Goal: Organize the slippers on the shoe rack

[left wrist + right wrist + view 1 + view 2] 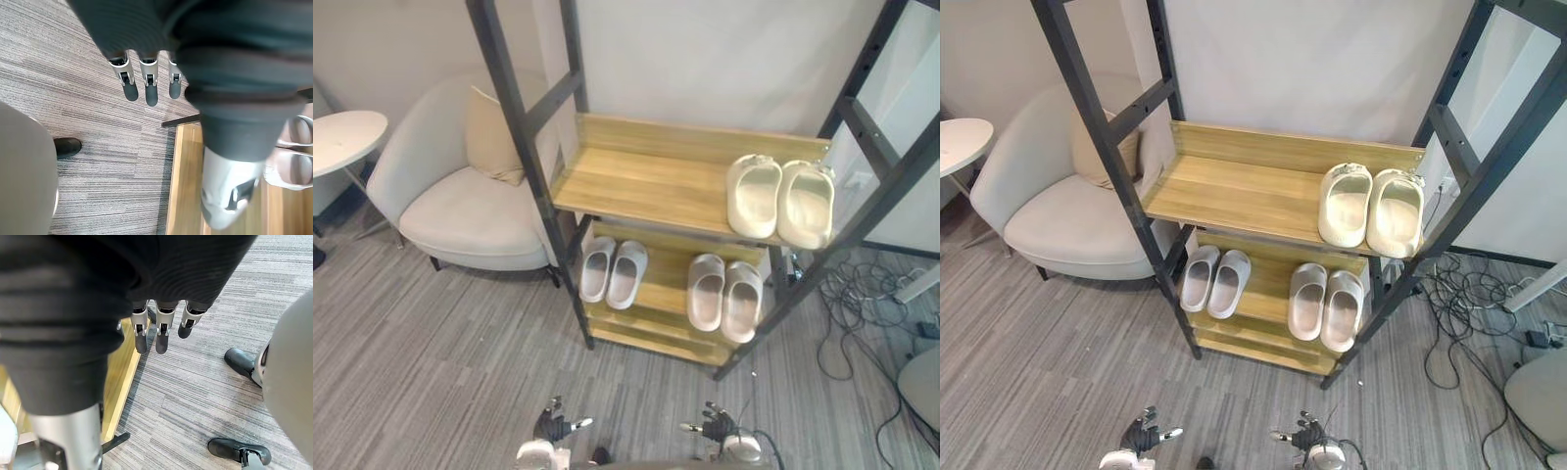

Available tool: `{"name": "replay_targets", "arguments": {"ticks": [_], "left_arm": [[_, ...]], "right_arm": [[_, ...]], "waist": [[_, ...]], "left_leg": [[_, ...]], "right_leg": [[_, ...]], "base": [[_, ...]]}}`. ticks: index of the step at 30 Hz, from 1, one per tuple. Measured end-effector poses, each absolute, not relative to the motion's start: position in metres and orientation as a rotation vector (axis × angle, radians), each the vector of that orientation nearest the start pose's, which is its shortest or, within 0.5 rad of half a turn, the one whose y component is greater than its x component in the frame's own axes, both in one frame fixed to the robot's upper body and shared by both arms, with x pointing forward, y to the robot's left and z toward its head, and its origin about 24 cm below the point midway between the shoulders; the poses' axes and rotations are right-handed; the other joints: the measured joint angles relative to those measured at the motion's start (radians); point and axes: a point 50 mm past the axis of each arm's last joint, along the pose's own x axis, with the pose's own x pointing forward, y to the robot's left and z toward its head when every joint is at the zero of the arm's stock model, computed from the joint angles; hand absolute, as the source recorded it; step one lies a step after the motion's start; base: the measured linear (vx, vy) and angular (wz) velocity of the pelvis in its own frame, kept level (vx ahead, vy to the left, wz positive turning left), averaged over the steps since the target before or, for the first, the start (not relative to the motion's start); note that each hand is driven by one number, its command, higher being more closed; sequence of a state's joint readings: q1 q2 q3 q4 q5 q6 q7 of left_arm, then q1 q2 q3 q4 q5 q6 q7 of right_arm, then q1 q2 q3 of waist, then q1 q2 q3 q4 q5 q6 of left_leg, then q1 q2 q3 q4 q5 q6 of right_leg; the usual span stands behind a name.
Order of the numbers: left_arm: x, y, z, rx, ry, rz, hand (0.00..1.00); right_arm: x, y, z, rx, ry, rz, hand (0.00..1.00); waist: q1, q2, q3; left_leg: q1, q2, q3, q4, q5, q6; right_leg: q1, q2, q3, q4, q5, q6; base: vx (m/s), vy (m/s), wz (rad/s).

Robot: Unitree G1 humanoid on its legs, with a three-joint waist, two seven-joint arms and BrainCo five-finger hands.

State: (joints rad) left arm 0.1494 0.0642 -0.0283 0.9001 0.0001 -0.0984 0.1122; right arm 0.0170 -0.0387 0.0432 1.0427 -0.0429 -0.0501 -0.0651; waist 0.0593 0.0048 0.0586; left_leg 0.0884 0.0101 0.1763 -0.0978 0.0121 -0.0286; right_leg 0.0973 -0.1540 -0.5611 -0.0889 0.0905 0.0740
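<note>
Left eye view: cream slippers [780, 199] at right end of rack [636, 186] upper shelf; white pair [613, 271], grey pair [724, 294] on lower shelf. Left hand [548, 426], right hand [717, 423] low, near, fingers relaxed, empty. Risk: reach clips frame post [524, 137]; cream slippers sit at front edge, nudge likely drops them.

A dark-framed shoe rack [1283, 149] is standing on the grey striped carpet [1058, 362] against a pale wall. A cream pair of slippers [1371, 206] is sitting side by side at the right end of its upper shelf [1224, 196]. Two paler pairs are resting on the lower shelf [1268, 284], the left pair [1214, 281] apart from the right pair [1324, 304]. A light armchair [1058, 220] holding a cushion [1097, 157] is sitting left of the rack. Loose cables [1459, 304] are lying on the carpet at right. The left robot hand [1141, 436] and right robot hand [1304, 434] are hanging at the near edge, holding nothing.
</note>
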Motion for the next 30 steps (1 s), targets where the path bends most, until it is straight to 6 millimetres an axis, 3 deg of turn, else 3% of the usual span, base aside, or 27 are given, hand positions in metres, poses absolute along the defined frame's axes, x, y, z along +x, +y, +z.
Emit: {"name": "replay_targets", "arguments": {"ticks": [2, 3, 5, 8, 10, 11, 12, 14, 15, 16, 18, 19, 20, 22, 23, 24, 25, 26, 27, 29, 30], "left_arm": [[0.106, 0.179, -0.15, 0.105, 0.949, 0.145, 0.0], [0.106, 0.179, -0.15, 0.103, 0.949, 0.146, 0.0], [0.108, 0.18, -0.15, 0.107, 0.948, 0.146, 0.0], [0.112, 0.185, -0.149, 0.132, 0.946, 0.151, 0.0], [0.118, 0.187, -0.147, 0.168, 0.929, 0.125, 0.0], [0.119, 0.187, -0.147, 0.169, 0.929, 0.126, 0.0], [0.121, 0.188, -0.146, 0.171, 0.924, 0.127, 0.0], [0.125, 0.187, -0.145, 0.168, 0.914, 0.13, 0.0], [0.13, 0.185, -0.143, 0.15, 0.905, 0.136, 0.0], [0.132, 0.184, -0.143, 0.145, 0.901, 0.134, 0.0], [0.133, 0.177, -0.143, 0.114, 0.898, 0.146, 0.0], [0.134, 0.176, -0.143, 0.11, 0.897, 0.15, 0.0], [0.137, 0.174, -0.142, 0.103, 0.885, 0.154, 0.0], [0.139, 0.174, -0.14, 0.103, 0.875, 0.153, 0.0], [0.147, 0.178, -0.136, 0.11, 0.849, 0.156, 0.0], [0.147, 0.178, -0.136, 0.111, 0.849, 0.153, 0.0], [0.147, 0.178, -0.136, 0.111, 0.847, 0.152, 0.0], [0.148, 0.177, -0.136, 0.108, 0.842, 0.149, 0.0], [0.149, 0.169, -0.135, 0.099, 0.835, 0.134, 0.0], [0.152, 0.169, -0.133, 0.111, 0.821, 0.12, 0.0], [0.158, 0.171, -0.131, 0.118, 0.813, 0.12, 0.0]], "right_arm": [[0.126, -0.162, -0.155, -0.126, 1.007, -0.019, 0.0], [0.127, -0.162, -0.155, -0.132, 1.004, -0.016, 0.0], [0.128, -0.162, -0.154, -0.135, 1.0, -0.014, 0.0], [0.13, -0.16, -0.154, -0.164, 0.995, 0.017, 0.0], [0.135, -0.157, -0.152, -0.173, 0.981, 0.035, 0.0], [0.135, -0.156, -0.152, -0.177, 0.981, 0.041, 0.0], [0.135, -0.155, -0.152, -0.179, 0.981, 0.047, 0.0], [0.136, -0.154, -0.152, -0.187, 0.975, 0.06, 0.0], [0.141, -0.151, -0.15, -0.201, 0.963, 0.08, 0.0], [0.143, -0.151, -0.15, -0.204, 0.958, 0.084, 0.0], [0.153, -0.147, -0.146, -0.235, 0.929, 0.123, 0.0], [0.154, -0.147, -0.146, -0.236, 0.925, 0.125, 0.0], [0.162, -0.144, -0.143, -0.242, 0.905, 0.133, 0.0], [0.163, -0.145, -0.142, -0.242, 0.902, 0.131, 0.0], [0.162, -0.153, -0.142, -0.245, 0.904, 0.101, 0.0], [0.163, -0.161, -0.141, -0.234, 0.901, 0.077, 0.0], [0.162, -0.164, -0.142, -0.229, 0.903, 0.065, 0.0], [0.159, -0.173, -0.142, -0.218, 0.912, 0.028, 0.0], [0.157, -0.187, -0.142, -0.209, 0.921, -0.019, 0.0], [0.157, -0.189, -0.141, -0.188, 0.918, -0.041, 0.0], [0.157, -0.187, -0.141, -0.173, 0.916, -0.049, 0.0]], "waist": [[0.0, 0.001, 0.0], [0.001, 0.004, 0.003], [0.002, -0.01, 0.013], [0.002, -0.03, 0.023], [0.003, -0.033, 0.038], [0.004, -0.035, 0.038], [0.002, -0.039, 0.04], [0.003, -0.048, 0.046], [0.009, -0.041, 0.069], [0.012, -0.032, 0.074], [0.021, 0.015, 0.083], [0.021, 0.019, 0.085], [0.023, 0.026, 0.102], [0.023, 0.024, 0.109], [0.022, 0.005, 0.131], [0.022, 0.004, 0.134], [0.021, 0.006, 0.135], [0.012, 0.017, 0.14], [-0.003, 0.046, 0.149], [-0.006, 0.029, 0.144], [-0.013, 0.012, 0.15]], "left_leg": [[0.001, 0.0, 0.002, 0.016, -0.014, 0.006], [-0.009, 0.005, 0.003, 0.08, -0.062, 0.004], [-0.021, -0.002, -0.008, 0.161, -0.099, 0.013], [-0.038, -0.027, -0.052, 0.227, -0.135, 0.019], [-0.087, -0.047, -0.135, 0.262, -0.135, 0.019], [-0.094, -0.051, -0.147, 0.268, -0.135, 0.019], [-0.135, -0.068, -0.204, 0.3, -0.133, 0.018], [-0.177, -0.098, -0.268, 0.332, -0.128, 0.01], [-0.192, -0.109, -0.303, 0.343, -0.12, -0.001], [-0.198, -0.108, -0.319, 0.347, -0.117, -0.006], [-0.261, -0.079, -0.411, 0.346, -0.085, -0.04], [-0.266, -0.079, -0.422, 0.345, -0.081, -0.044], [-0.296, -0.053, -0.416, 0.325, -0.03, -0.053], [-0.3, -0.047, -0.382, 0.306, -0.004, -0.044], [-0.318, 0.028, -0.084, 0.305, -0.024, 0.042], [-0.343, 0.071, 0.052, 0.389, -0.053, 0.078], [-0.348, 0.087, 0.096, 0.421, -0.061, 0.088], [-0.36, 0.131, 0.209, 0.504, -0.093, 0.109], [-0.388, 0.137, 0.306, 0.544, -0.08, 0.144], [-0.38, 0.06, 0.244, 0.42, -0.045, 0.127], [-0.38, 0.07, 0.295, 0.496, -0.158, 0.151]], "right_leg": [[0.007, -0.003, 0.001, 0.004, -0.009, 0.002], [-0.018, -0.034, 0.001, 0.118, -0.072, 0.005], [-0.051, -0.093, 0.002, 0.285, -0.155, 0.012], [-0.099, -0.161, 0.051, 0.485, -0.23, 0.015], [-0.148, -0.147, 0.244, 0.57, -0.254, -0.018], [-0.151, -0.141, 0.267, 0.568, -0.261, -0.028], [-0.149, -0.122, 0.363, 0.538, -0.31, -0.05], [-0.107, -0.105, 0.45, 0.462, -0.369, -0.026], [-0.075, -0.103, 0.442, 0.415, -0.383, 0.044], [-0.068, -0.1, 0.425, 0.407, -0.378, 0.051], [-0.044, -0.046, 0.312, 0.339, -0.336, 0.042], [-0.041, -0.039, 0.298, 0.329, -0.332, 0.039], [-0.009, -0.016, 0.213, 0.292, -0.311, 0.023], [-0.003, -0.016, 0.185, 0.287, -0.309, 0.019], [0.008, -0.017, 0.083, 0.282, -0.303, 0.01], [0.009, -0.026, 0.044, 0.292, -0.304, 0.008], [0.009, -0.029, 0.029, 0.299, -0.305, 0.008], [0.013, -0.036, -0.012, 0.325, -0.306, 0.008], [0.0, -0.033, -0.045, 0.389, -0.328, -0.007], [0.005, -0.013, -0.037, 0.3, -0.345, -0.036], [0.025, -0.035, -0.12, 0.259, -0.308, 0.029]], "base": [[0.03, 0.021, -0.1], [0.03, 0.031, 0.0], [0.03, 0.029, 0.12], [0.03, 0.0, 0.52], [0.0, 0.0, 0.95], [0.0, -0.075, 1.21], [-0.01, -0.105, 1.31], [-0.03, -0.135, 1.27], [-0.05, -0.129, 0.75], [-0.07, -0.181, 1.1], [-0.06, -0.185, 1.05], [-0.04, -0.213, 1.21], [-0.04, -0.172, 1.08], [-0.07, -0.127, 1.04], [-0.06, -0.079, 1.17], [-0.03, -0.055, 1.26], [0.03, 0.005, 0.78], [0.04, 0.073, 1.36], [0.02, 0.098, 1.75], [-0.07, 0.093, 1.6], [0.0, 0.159, 1.35]]}}
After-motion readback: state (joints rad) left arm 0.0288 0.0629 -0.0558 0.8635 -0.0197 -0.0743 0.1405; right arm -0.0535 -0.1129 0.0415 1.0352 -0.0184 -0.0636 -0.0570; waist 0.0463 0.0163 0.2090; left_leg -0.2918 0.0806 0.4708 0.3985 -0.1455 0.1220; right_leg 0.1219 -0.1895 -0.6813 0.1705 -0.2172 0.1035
